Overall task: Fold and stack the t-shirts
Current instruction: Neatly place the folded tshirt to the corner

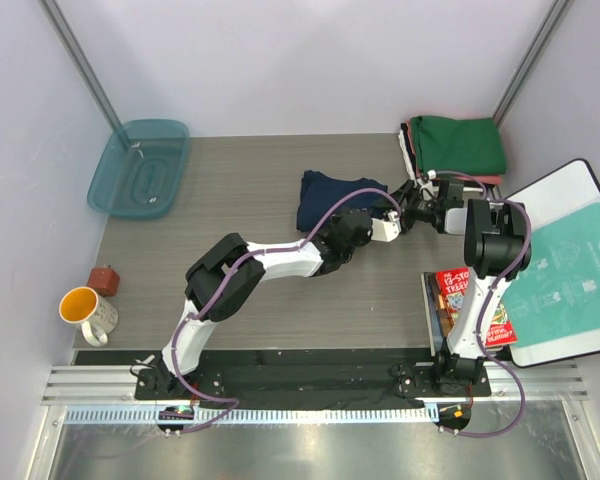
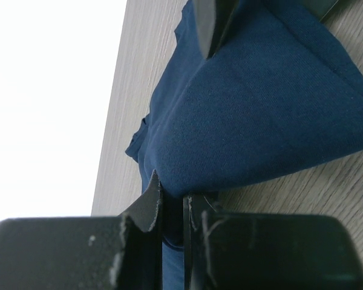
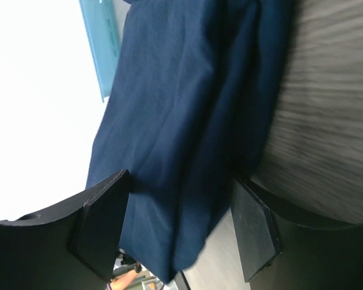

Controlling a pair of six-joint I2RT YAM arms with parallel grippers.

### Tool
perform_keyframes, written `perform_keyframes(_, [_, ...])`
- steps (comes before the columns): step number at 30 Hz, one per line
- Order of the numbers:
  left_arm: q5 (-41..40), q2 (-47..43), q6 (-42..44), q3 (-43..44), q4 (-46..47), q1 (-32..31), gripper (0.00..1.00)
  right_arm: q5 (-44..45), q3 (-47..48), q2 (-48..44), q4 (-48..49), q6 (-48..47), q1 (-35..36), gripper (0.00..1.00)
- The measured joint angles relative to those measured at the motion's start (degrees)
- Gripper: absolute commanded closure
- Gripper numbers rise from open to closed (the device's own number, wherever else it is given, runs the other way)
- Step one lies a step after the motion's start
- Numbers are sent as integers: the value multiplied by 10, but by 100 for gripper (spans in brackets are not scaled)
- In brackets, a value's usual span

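Note:
The dark navy t-shirt (image 1: pixel 328 198) lies bunched on the table's middle back. My left gripper (image 1: pixel 396 222) is at its right edge; in the left wrist view the jaws (image 2: pixel 172 202) are shut on a fold of the navy cloth (image 2: pixel 260 115). My right gripper (image 1: pixel 416 208) is just beside it; in the right wrist view it (image 3: pixel 178 232) is open with navy cloth (image 3: pixel 181 121) hanging between the fingers. A stack of folded shirts, green (image 1: pixel 458 145) on top with red and white edges below, sits at the back right.
A teal tray (image 1: pixel 140 168) lies at the back left. A yellow mug (image 1: pixel 88 310) and a small red-brown block (image 1: pixel 105 278) stand at the left edge. A teal-printed bag (image 1: pixel 570 270) on a white board and red books (image 1: pixel 470 300) lie at the right.

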Motion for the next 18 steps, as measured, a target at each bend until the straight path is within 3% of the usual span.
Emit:
perform_keyframes(10, [0,0,11,1,12,0,100,-5,0,-8,-77,-74,-36,28])
perform_keyframes(18, [0,0,17,11,12,3,100,-5,-4,-3,-45,-59,-34,28])
